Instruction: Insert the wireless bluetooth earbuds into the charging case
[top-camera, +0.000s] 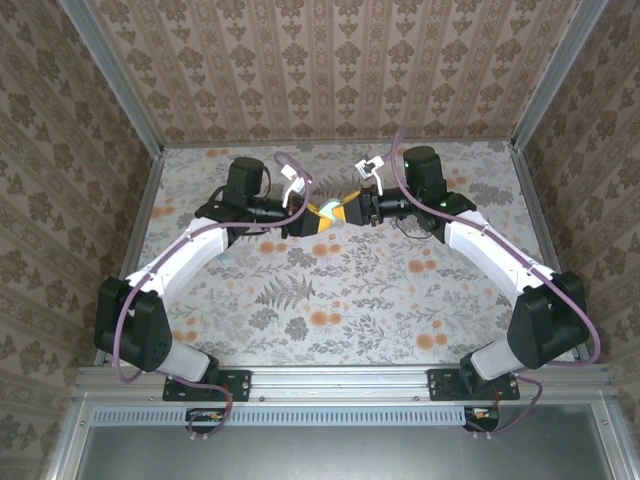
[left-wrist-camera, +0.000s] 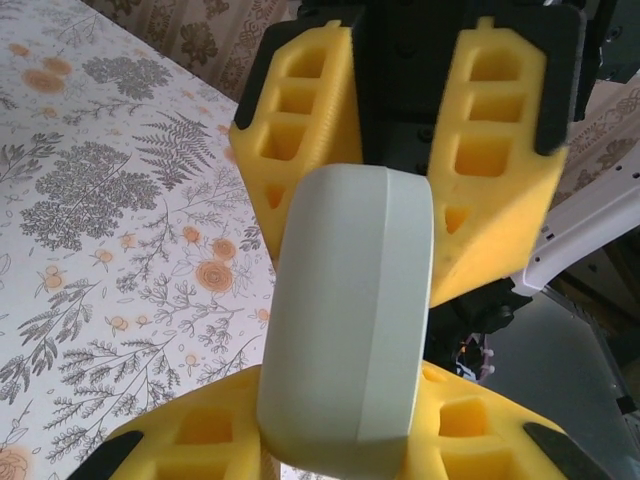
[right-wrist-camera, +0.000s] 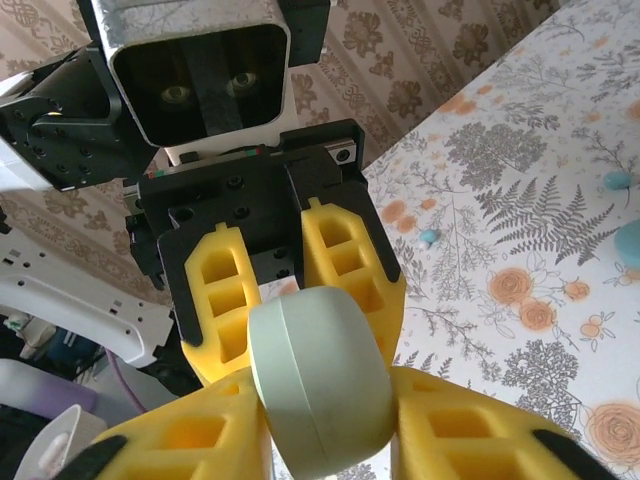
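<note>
A mint-green oval charging case (left-wrist-camera: 350, 320) hangs in the air above the middle of the table, gripped from one end. My left gripper (left-wrist-camera: 335, 440) is shut on its near end, yellow fingers pressed to both sides. From the opposite side my right gripper (right-wrist-camera: 330, 430) is closing on the same case (right-wrist-camera: 320, 380), its pads at both flanks. In the top view the two grippers meet at the case (top-camera: 329, 206). Two tiny pale-blue earbuds (right-wrist-camera: 430, 237) (right-wrist-camera: 617, 180) lie on the flowered table to the left.
A teal-blue oval object (right-wrist-camera: 631, 245) lies on the table at the right edge of the right wrist view, near the earbuds. Patterned walls (top-camera: 330, 70) enclose the table at the back and sides. Both arms reach inward from the near edge.
</note>
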